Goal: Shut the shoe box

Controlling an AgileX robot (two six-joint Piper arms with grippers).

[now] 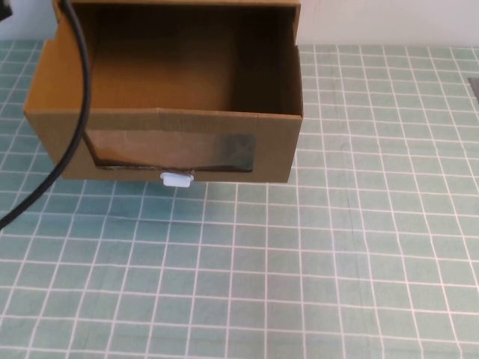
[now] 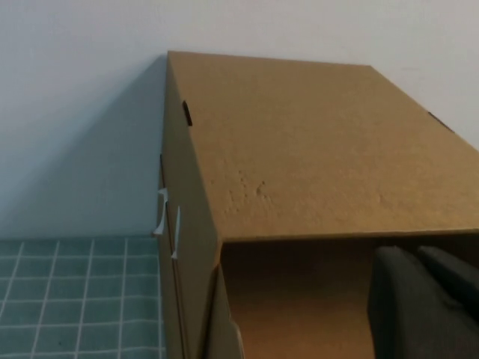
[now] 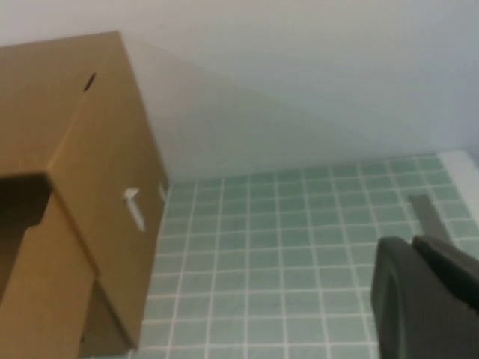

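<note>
The counter [image 1: 337,247] is covered by a green mat ruled with a white grid, and a pale wall [image 3: 299,75] is seen beyond its far edge. One shoe box [image 1: 187,146] of brown cardboard is set at the far left of the counter. Its drawer is drawn out toward the near side, so that the bare inside is shown from above. One wide clear window [image 1: 172,153] is cut into the drawer's front panel, and one small white tab [image 1: 177,179] is fixed just below that window. One black cable [image 1: 75,105] is hung across the left part of the box and is run off the left edge of the high view.

Two claws are found, each only in its own wrist view. The left claw [image 2: 426,307] is held back from the box, and only overlaps the box's opening in its own wrist view. The right claw [image 3: 426,299] is held above the bare mat, right of the box and apart from it. Only a dark part of each is shown, so whether either is open or closed cannot be told.
</note>
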